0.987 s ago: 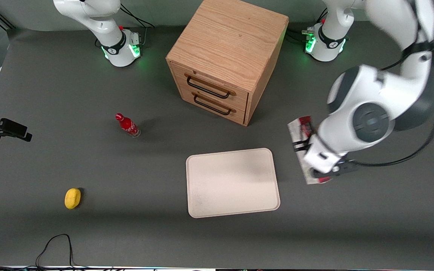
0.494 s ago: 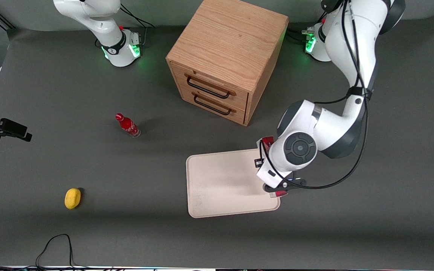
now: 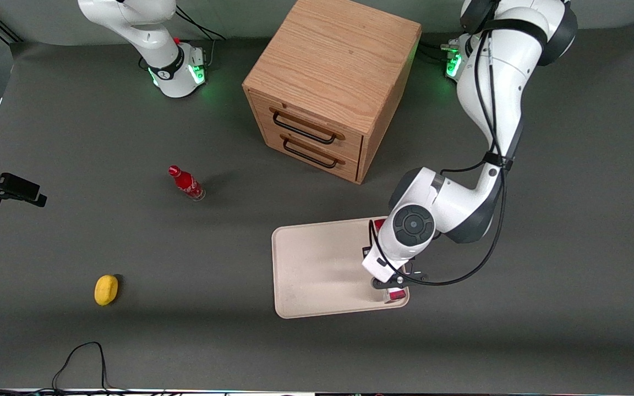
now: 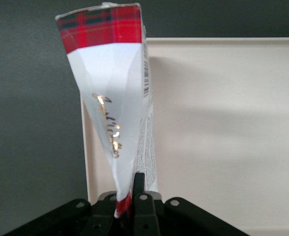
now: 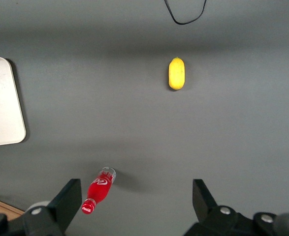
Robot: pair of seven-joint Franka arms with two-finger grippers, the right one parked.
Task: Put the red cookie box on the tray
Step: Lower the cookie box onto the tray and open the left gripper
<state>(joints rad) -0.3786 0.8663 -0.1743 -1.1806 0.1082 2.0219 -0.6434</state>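
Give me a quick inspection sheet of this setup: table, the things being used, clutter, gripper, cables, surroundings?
Surface: dark grey table.
Job's things: red cookie box held edge-on over the tray, at the tray's edge nearest the working arm's end; not yet laid down.
Clutter: wooden drawer cabinet, red soda bottle, yellow lemon-like object.
Gripper: gripper over the tray, jaws shut on the box.
Cables: black cable near the front camera; black cables along the working arm.
Surroundings: a second white robot arm.

High front overview of table, close left-wrist view down the hand [image 4: 127,209], both sharing the tray [image 3: 306,264].
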